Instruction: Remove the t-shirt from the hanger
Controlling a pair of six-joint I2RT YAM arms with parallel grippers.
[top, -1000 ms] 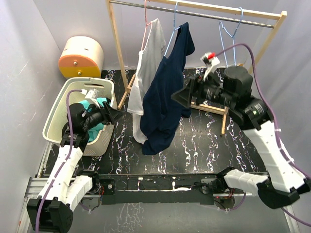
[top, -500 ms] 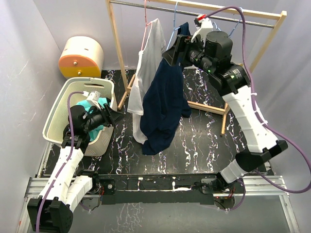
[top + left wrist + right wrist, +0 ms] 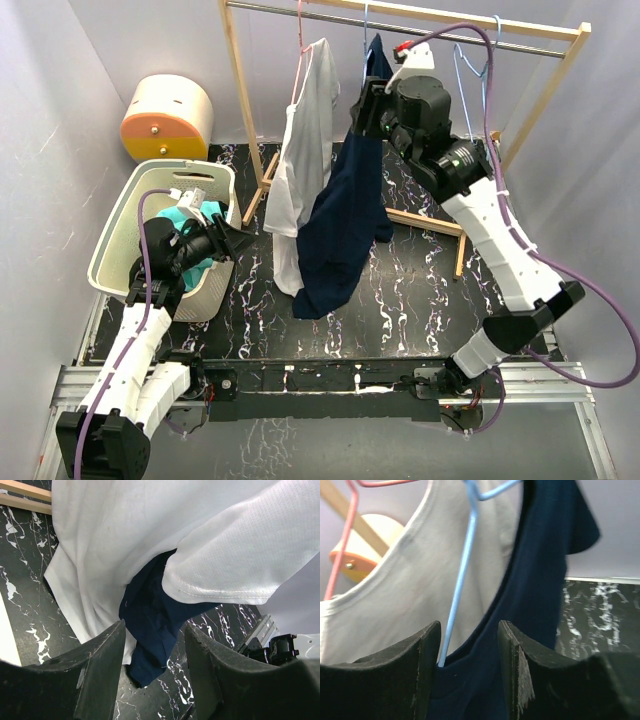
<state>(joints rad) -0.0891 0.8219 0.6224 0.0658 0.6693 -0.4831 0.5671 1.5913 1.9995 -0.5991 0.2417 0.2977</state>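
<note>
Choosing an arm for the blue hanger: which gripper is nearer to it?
Right. The right gripper is up at the blue hanger, its wire between the open jaws; the left gripper sits low beside the laundry basket, below it.

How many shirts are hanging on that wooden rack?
2: a white shirt on the pink wire hanger at left, and a navy blue t-shirt on the light blue hanger beside it. None seems hidden.

place: robot lab cell, staged as a laundry corner | walls: bare grey panels (image 3: 60,120) box me in | rig: my two arms bolted to a rail (image 3: 320,372), purple cable (image 3: 452,28) looping loose | surface: black marble-look counter (image 3: 420,290) | props: wooden clothes rack (image 3: 240,110), blue wire hanger (image 3: 460,575), laundry basket (image 3: 110,250)
</note>
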